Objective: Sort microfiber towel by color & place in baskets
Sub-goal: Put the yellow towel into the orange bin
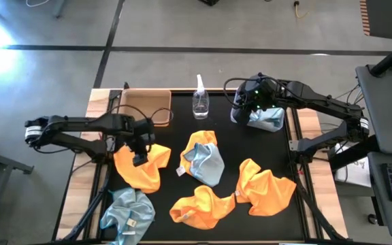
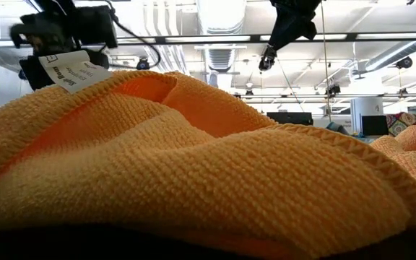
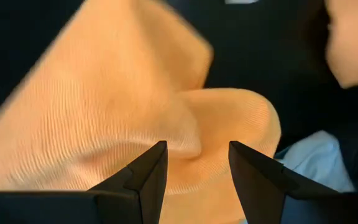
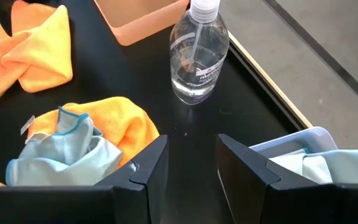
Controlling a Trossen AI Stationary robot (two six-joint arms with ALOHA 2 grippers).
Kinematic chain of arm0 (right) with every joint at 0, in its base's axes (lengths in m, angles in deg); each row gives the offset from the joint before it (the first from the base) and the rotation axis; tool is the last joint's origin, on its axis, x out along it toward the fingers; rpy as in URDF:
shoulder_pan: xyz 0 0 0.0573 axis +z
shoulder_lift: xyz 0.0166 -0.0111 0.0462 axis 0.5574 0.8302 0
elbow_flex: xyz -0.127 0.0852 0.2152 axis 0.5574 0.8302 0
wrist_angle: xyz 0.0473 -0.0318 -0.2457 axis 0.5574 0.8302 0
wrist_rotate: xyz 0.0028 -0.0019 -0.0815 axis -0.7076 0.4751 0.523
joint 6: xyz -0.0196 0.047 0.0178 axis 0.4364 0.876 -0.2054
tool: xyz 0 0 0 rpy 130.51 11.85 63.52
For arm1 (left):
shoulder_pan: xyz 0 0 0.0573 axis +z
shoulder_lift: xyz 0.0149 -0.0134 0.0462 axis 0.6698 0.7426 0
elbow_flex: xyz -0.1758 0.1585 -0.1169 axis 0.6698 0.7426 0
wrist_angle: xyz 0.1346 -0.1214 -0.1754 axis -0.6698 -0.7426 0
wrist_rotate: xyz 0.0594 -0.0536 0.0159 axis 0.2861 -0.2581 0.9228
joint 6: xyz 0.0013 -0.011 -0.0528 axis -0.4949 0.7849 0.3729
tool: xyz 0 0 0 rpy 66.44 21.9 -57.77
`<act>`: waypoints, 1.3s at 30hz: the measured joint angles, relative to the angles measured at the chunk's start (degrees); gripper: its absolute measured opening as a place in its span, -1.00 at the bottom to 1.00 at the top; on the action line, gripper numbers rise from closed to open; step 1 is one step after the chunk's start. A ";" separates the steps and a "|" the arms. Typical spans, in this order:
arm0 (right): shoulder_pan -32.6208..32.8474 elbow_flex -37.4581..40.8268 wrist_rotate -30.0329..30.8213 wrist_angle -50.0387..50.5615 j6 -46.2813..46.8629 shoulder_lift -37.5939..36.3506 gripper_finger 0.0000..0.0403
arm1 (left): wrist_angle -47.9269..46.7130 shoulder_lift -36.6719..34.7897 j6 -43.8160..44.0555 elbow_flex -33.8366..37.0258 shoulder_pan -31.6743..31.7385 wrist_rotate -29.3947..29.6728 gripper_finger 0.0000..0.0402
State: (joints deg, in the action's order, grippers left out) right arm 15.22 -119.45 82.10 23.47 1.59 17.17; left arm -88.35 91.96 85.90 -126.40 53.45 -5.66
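The left gripper (image 1: 139,151) hangs low over the crumpled bright orange microfiber towel (image 1: 141,167) near the bench's left edge, fingers spread, nothing between them. The right gripper (image 1: 245,109), fingers also parted and empty, hovers beside the translucent grey-blue plastic basket (image 1: 267,121) at the back right corner, a pale blue towel (image 4: 319,167) inside. The tan brown basket (image 1: 145,103) sits back left.

Black table (image 1: 291,218); towels (image 1: 203,162), bottle (image 1: 200,101), baskets (image 1: 143,106)
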 joint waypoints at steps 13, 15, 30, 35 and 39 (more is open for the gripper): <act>-0.02 0.00 0.00 0.02 -1.51 0.00 -0.36 | 1.09 12.03 23.77 0.70 0.00 1.43 -0.23; -0.02 0.00 0.00 0.01 -1.53 0.00 -0.36 | 2.78 13.60 24.66 0.70 0.00 1.78 -0.23; -0.02 0.00 0.00 0.28 -2.44 0.02 -0.36 | 10.92 22.09 23.21 0.62 -0.07 7.40 -0.23; -0.02 0.00 0.00 0.39 -2.56 0.02 -0.36 | 11.17 21.43 23.05 0.68 -0.04 9.87 -0.23; -0.02 0.00 0.00 0.39 -2.96 0.02 -0.36 | 11.26 20.63 22.89 0.76 -0.04 10.56 -0.27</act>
State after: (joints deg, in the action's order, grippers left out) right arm 15.20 -119.45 82.10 23.87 -1.36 17.19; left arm -77.09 112.59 108.79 -125.63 53.40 4.89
